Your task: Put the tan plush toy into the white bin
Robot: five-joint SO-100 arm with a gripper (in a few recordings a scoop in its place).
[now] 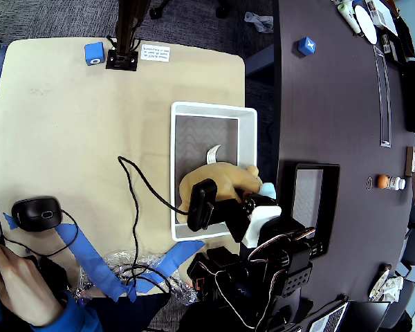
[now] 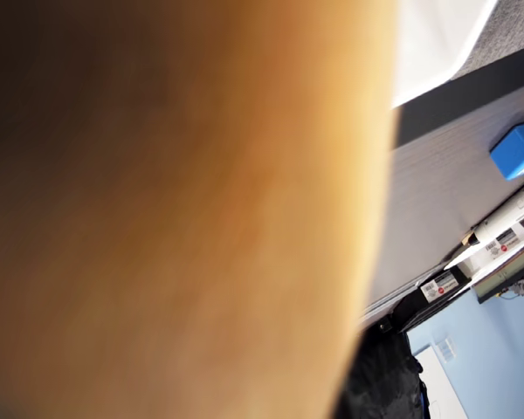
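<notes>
The tan plush toy (image 1: 221, 183) hangs over the near end of the white bin (image 1: 207, 107). Its head and a light blue patch reach past the bin's right rim, and its white tag points up toward the bin's middle. My gripper (image 1: 252, 200), black and white, comes in from the lower right and is shut on the toy's right end; the plush hides most of the fingers. In the wrist view the toy (image 2: 175, 209) is a blurred tan mass pressed close to the lens, with a corner of the white bin (image 2: 437, 44) behind it.
A smaller black bin (image 1: 317, 169) sits right of the white one on the dark table. A black cable (image 1: 133, 207) runs left of the bin. A mouse (image 1: 36, 213), blue tape (image 1: 90, 256) and a person's hand (image 1: 14, 277) are at lower left. Blue cubes (image 1: 94, 53) (image 1: 306, 45) lie far back.
</notes>
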